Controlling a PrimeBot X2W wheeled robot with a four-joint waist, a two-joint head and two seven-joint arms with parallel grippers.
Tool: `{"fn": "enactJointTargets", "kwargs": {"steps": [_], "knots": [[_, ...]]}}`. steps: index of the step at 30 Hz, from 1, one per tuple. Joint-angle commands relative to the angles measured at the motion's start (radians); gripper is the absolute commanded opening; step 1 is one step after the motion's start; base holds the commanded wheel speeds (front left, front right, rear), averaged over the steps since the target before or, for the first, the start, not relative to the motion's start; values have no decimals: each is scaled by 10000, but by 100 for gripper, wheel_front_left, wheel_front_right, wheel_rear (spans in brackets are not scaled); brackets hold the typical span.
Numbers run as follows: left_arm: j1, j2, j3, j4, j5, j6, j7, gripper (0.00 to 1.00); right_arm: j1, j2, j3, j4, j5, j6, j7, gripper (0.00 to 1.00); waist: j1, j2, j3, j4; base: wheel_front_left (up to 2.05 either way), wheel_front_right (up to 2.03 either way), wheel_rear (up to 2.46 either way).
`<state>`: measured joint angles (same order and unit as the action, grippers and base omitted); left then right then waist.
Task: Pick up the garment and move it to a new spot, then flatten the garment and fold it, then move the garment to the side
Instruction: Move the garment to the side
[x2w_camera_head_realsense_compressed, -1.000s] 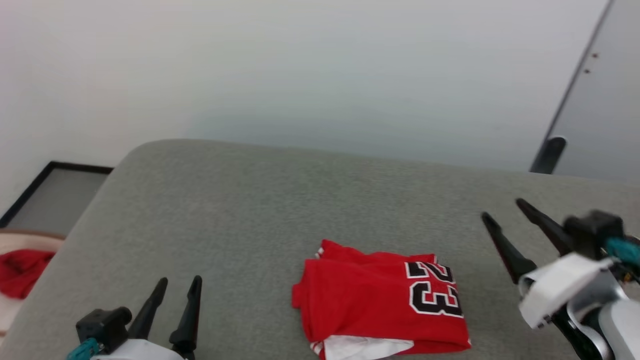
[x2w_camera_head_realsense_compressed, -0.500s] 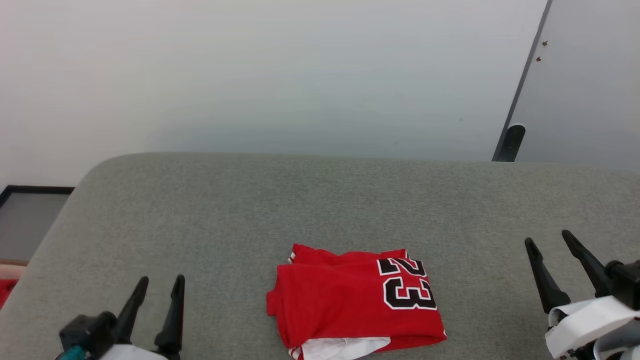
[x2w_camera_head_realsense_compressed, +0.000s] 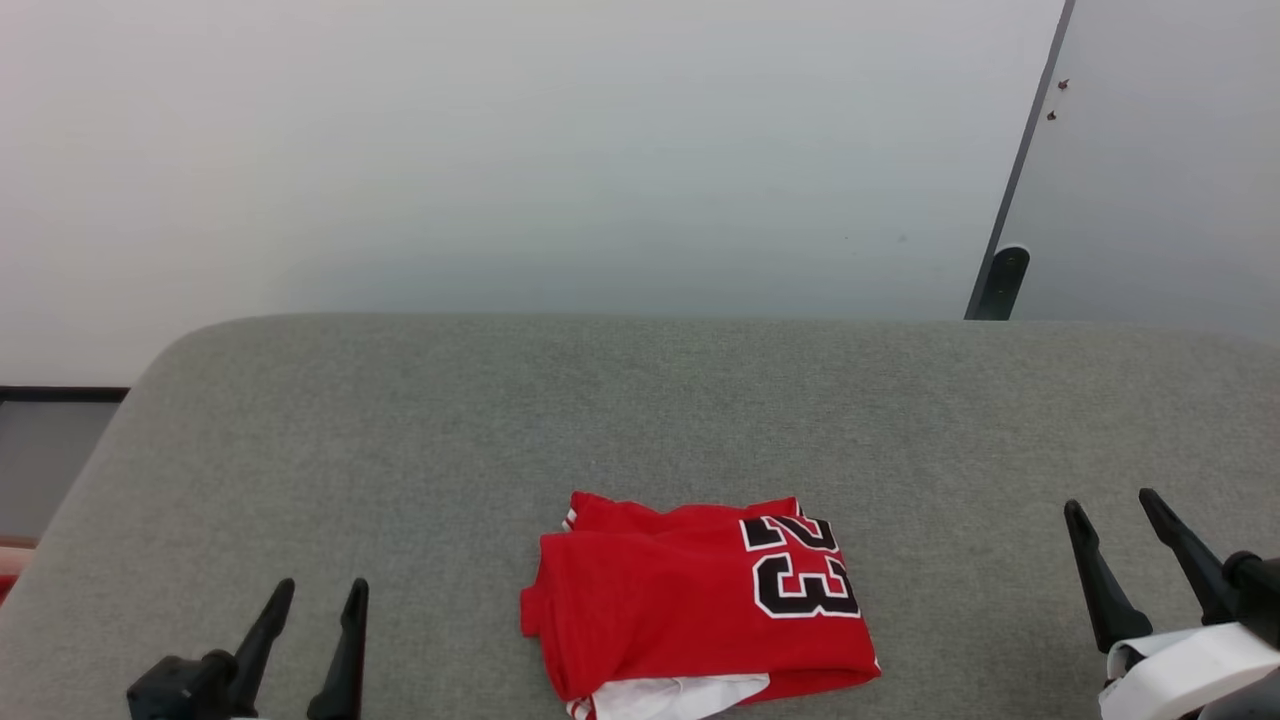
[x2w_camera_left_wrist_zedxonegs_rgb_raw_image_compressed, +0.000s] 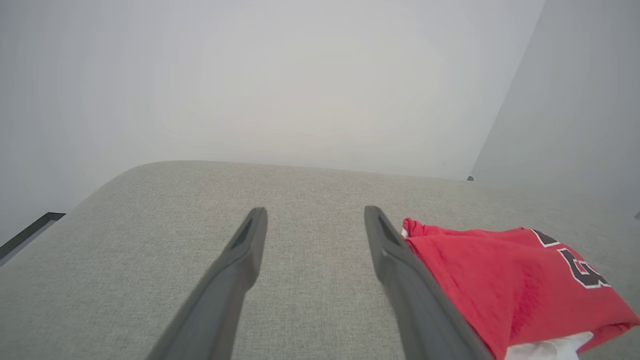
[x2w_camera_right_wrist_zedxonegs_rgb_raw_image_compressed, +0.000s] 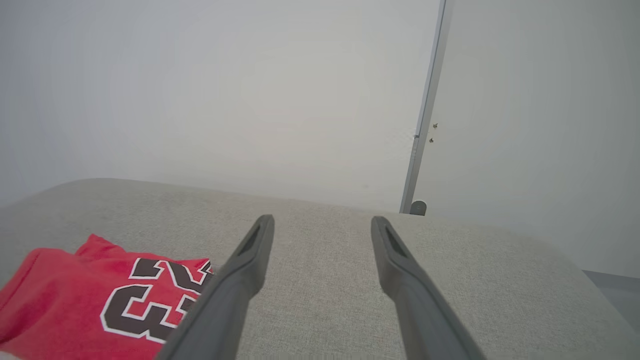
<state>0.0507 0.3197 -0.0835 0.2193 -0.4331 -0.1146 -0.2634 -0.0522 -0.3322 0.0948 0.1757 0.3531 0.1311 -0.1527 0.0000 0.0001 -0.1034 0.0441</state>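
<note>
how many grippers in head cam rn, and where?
2. The left gripper is at the lower left and the right gripper at the lower right. Both are open, flanking the folded garment on the grey cushion, and neither touches it.

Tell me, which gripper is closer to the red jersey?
Left, slightly. The left gripper sits left of the red jersey; the right gripper sits farther off its right.
</note>
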Motion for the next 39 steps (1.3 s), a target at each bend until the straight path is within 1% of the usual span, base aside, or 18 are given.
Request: {"fn": "enactJointTargets", "kwargs": {"steps": [1, 7, 11, 15, 19, 23, 27, 29, 31, 36, 39], "knots": [[148, -48, 83, 18, 71, -41, -2, 100, 51, 33, -79, -32, -51, -8, 5, 100, 0, -1, -1, -18, 0, 0, 0], [145, -185, 212, 64, 177, -106, -3, 100, 151, 69, -114, -59, -65, -8, 86, 100, 0, -1, 1, -18, 0, 0, 0], [75, -229, 405, 64, 214, -134, -3, 100, 74, 91, 94, -67, -17, -8, 286, 100, 0, -1, -1, 163, 0, 0, 0], [1, -218, 627, 82, 294, -140, -3, 100, -75, 71, 494, -62, 29, -8, 517, 100, 0, -1, -22, 567, 0, 0, 0], [89, -233, 853, 1, 400, 4, -3, 100, -237, 80, 837, -24, 75, -8, 724, 100, 0, -1, -102, 1092, 0, 0, 0], [322, -189, 957, -113, 441, 33, -3, 100, -402, 61, 1088, 46, 186, -8, 1033, 100, 0, -1, -166, 1602, 0, 0, 0], [426, -221, 933, -220, 389, 87, 7, 100, -628, -79, 1373, 222, 496, -8, 1965, 100, 0, -1, -163, 2043, 0, 0, 0], [472, -222, 899, -246, 331, 69, 36, 100, -807, -294, 1620, 241, 605, -8, 2606, 100, 0, -1, -114, 2228, 0, 0, 0], [482, -226, 818, -271, 316, 57, 54, 100, -954, -353, 1620, 364, 984, -8, 3364, 100, 0, -1, -34, 2399, 0, 0, 0], [267, -302, 591, -354, 336, 46, 144, 100, -1300, -855, 1890, 422, 1574, -10, 5447, 100, 0, -1, 321, 2847, 0, 0, 0], [-20, -437, 397, -406, 344, 21, 152, 100, -1437, -1196, 1885, 258, 1797, -10, 6645, 100, 0, -1, 812, 3086, 0, 0, 0]]}}
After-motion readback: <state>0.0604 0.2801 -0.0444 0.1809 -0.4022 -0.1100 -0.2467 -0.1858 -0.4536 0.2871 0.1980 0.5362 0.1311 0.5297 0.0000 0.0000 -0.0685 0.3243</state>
